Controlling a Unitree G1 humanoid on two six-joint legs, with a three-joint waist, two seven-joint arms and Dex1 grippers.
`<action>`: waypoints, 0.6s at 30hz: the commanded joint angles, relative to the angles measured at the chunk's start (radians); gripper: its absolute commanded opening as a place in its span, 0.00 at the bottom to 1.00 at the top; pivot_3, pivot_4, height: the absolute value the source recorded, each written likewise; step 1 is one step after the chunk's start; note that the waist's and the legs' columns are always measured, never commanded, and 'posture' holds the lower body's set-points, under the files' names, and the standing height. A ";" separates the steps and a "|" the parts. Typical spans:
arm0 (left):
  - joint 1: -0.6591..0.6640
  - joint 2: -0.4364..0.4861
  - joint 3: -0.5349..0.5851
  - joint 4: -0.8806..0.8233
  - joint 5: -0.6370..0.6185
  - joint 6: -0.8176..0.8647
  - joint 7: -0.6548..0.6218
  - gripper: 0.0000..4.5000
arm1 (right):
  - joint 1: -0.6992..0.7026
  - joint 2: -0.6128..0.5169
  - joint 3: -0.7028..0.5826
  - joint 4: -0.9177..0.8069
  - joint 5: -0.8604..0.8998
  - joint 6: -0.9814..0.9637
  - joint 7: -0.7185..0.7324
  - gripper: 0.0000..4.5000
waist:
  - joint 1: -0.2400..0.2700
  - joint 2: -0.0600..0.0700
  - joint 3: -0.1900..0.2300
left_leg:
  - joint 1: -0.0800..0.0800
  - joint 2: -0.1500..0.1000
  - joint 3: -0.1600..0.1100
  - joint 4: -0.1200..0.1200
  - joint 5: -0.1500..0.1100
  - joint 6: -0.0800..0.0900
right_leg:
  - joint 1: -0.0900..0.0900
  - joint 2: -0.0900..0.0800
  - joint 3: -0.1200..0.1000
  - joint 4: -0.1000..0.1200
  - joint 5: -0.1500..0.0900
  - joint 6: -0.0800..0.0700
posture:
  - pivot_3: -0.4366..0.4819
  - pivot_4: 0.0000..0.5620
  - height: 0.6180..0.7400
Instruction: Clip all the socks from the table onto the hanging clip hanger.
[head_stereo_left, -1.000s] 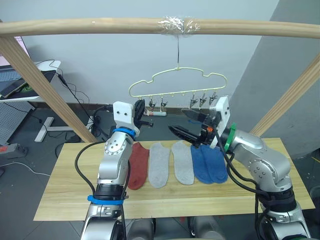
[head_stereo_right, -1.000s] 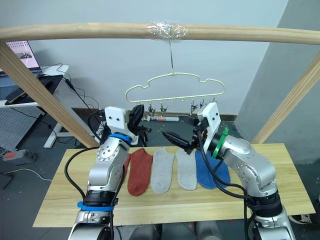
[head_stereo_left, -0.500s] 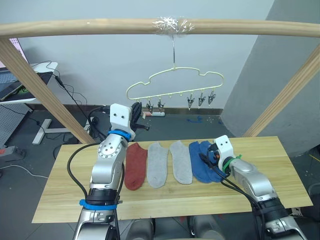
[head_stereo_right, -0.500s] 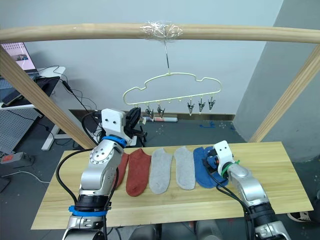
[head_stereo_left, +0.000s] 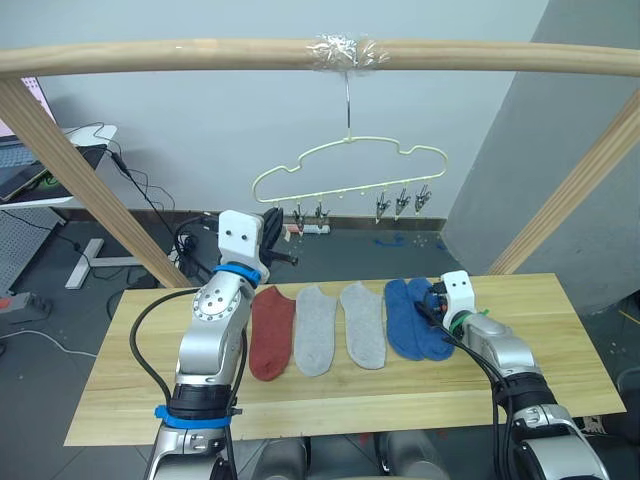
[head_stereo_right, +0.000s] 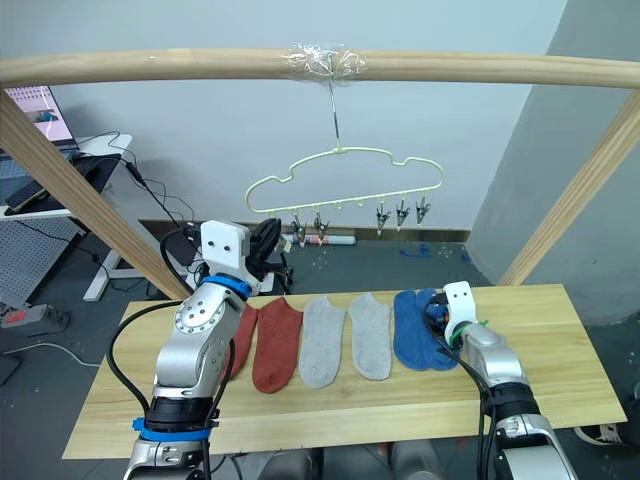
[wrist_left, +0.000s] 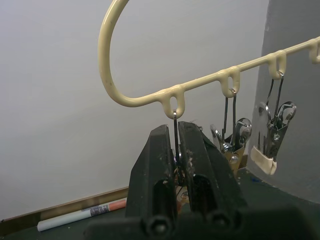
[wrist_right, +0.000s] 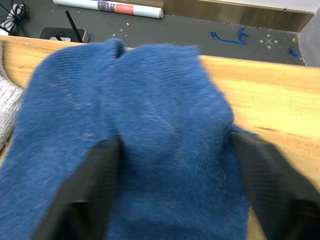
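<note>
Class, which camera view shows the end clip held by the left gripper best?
The left wrist view: the left gripper is shut on the end clip, hanging from the clip hanger. The eye views show it small, largely hidden behind the gripper.

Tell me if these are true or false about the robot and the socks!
1. The blue socks are lying on the table. True.
2. A red sock is already hanging from the clip hanger. False: the clip hanger has no socks on it, and the red sock lies on the table.
3. The left end effector is closed around a clip on the hanger. True.
4. The right end effector is up by the hanger. False: the right end effector is down at the blue socks, with its fingers spread on either side of the fabric.
5. The grey socks lie between the red and blue ones. True.
</note>
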 joint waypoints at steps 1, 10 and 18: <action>0.008 0.001 0.003 -0.033 0.004 0.005 0.006 0.00 | 0.030 0.009 -0.010 0.007 0.006 0.009 0.021 0.41 | 0.000 0.000 0.000 | 0.000 0.000 0.000 0.000 0.000 0.000 | 0.000 0.000 0.000 0.000 0.000 0.000 | 0.45 0.28 1.00; -0.005 -0.006 0.003 -0.008 0.005 -0.004 0.007 0.00 | 0.112 0.011 -0.042 -0.191 0.079 0.023 0.128 0.00 | 0.000 0.000 0.000 | 0.001 0.001 0.001 0.000 0.000 0.000 | 0.000 0.001 0.001 0.000 0.000 0.000 | 0.43 0.28 1.00; -0.024 -0.027 0.035 0.010 -0.047 0.028 0.007 0.00 | 0.216 -0.036 -0.051 -0.472 0.208 0.147 0.249 0.00 | 0.002 0.000 0.000 | 0.000 0.001 0.001 0.000 0.000 0.000 | 0.000 0.001 0.001 0.000 0.000 0.000 | 0.42 0.28 1.00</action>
